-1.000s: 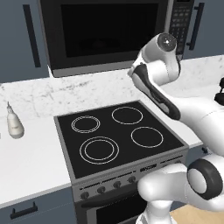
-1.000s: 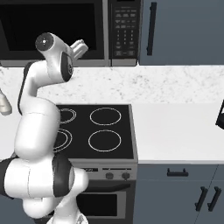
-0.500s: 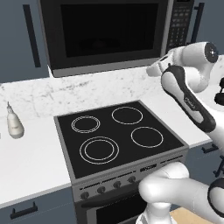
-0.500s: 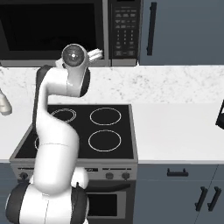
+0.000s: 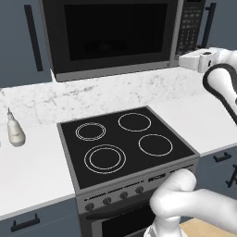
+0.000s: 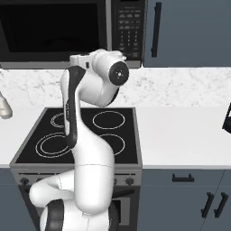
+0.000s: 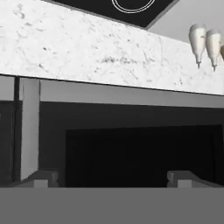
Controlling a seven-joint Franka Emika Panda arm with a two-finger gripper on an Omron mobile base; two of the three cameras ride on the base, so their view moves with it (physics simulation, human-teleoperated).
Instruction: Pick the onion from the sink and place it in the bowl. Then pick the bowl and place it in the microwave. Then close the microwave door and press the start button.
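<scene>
The microwave (image 5: 115, 37) hangs above the cooktop with its wide dark-glass door (image 5: 113, 32) shut and its keypad (image 5: 189, 25) on the right. My white hand (image 5: 199, 60) is raised in front of the keypad side, level with the microwave's lower edge. The hand view is turned upside down and looks at the door (image 7: 131, 153) from close by. There my gripper (image 7: 113, 179) is open, its fingertips (image 7: 41, 178) wide apart with nothing between them. The onion, the sink and the bowl are out of view.
A black four-ring cooktop (image 5: 125, 143) sits below the microwave in the white marble counter (image 5: 28, 171). A white bottle (image 5: 15, 132) stands on the counter's left. More counter (image 6: 180, 135) runs to the right, with a dark object (image 6: 227, 119) at the frame edge.
The arm has swung to the right across the microwave front, and the hand has turned toward the door. The gripper has stayed open.
</scene>
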